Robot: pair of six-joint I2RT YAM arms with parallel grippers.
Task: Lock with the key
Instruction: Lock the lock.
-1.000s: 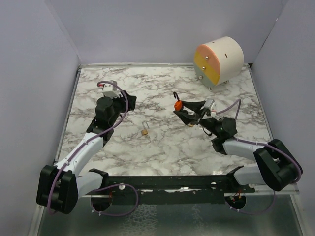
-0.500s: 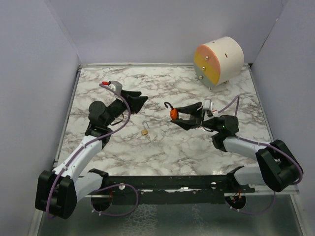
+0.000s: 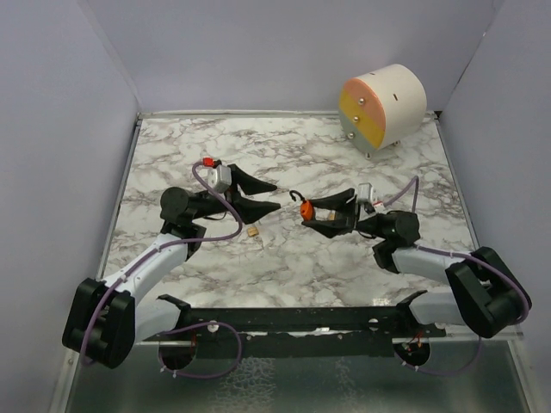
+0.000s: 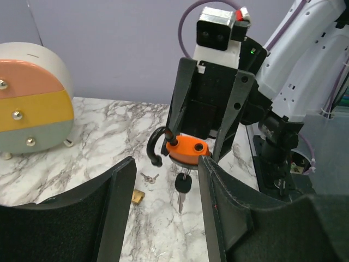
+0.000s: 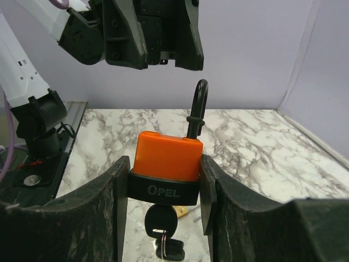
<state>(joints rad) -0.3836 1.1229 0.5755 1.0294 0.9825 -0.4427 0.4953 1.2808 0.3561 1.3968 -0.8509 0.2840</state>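
Note:
My right gripper [image 3: 320, 212] is shut on an orange padlock [image 5: 168, 155] with a black base band, held above the marble table [image 3: 344, 267]. Its black shackle [image 5: 198, 106] stands raised and open. A black-headed key [image 5: 160, 217] sits in the keyhole underneath, with a second key hanging from it. My left gripper [image 3: 272, 197] is open and level, pointing at the padlock [image 4: 186, 150] from the left, a short gap away. In the left wrist view the key [image 4: 183, 184] hangs between my fingers' line of sight, untouched.
A small brass padlock [image 3: 254, 231] and its small keys [image 4: 149, 177] lie on the table below the grippers. A round drawer unit [image 3: 383, 105] with pink, yellow and grey fronts stands at the back right. Purple walls enclose the table.
My left arm has swung from the back left toward the middle, its gripper now pointing at the padlock. The right gripper has shifted a little toward my base with the padlock.

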